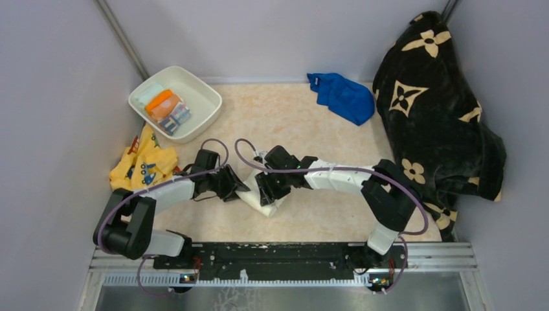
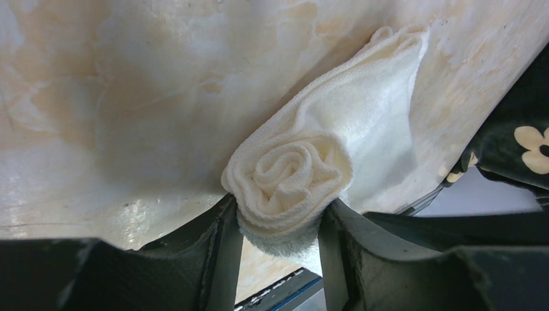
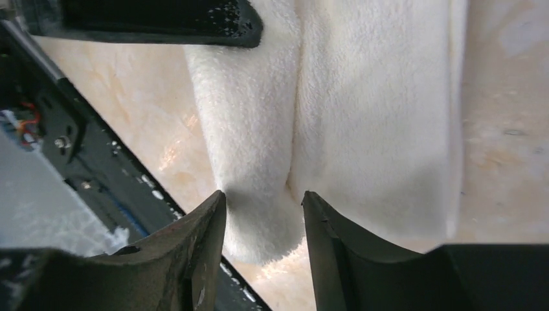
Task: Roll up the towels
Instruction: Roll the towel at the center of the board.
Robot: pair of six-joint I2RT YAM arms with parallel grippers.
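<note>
Cream towel: just off the middle of the table, toward 7 o'clock; part rolled, spiral end tight, a flat tail lying beside the roll.
Left gripper: clenched on the spiral end; the cloth is visibly squeezed between its jaws.
Right gripper: straddles the roll further along, jaws parted with cloth between them; pinching or merely flanking, I cannot tell.
Step in hand: finishing this roll, I reckon.
Doing it well: pin the spiral end; turn both ends evenly so the roll runs straight; hold the tail flat and taut; release only once the tail sits underneath.
Waiting: blue towel, crumpled at 1 o'clock; printed towel looks rolled, in the basin at 10 o'clock.
</note>
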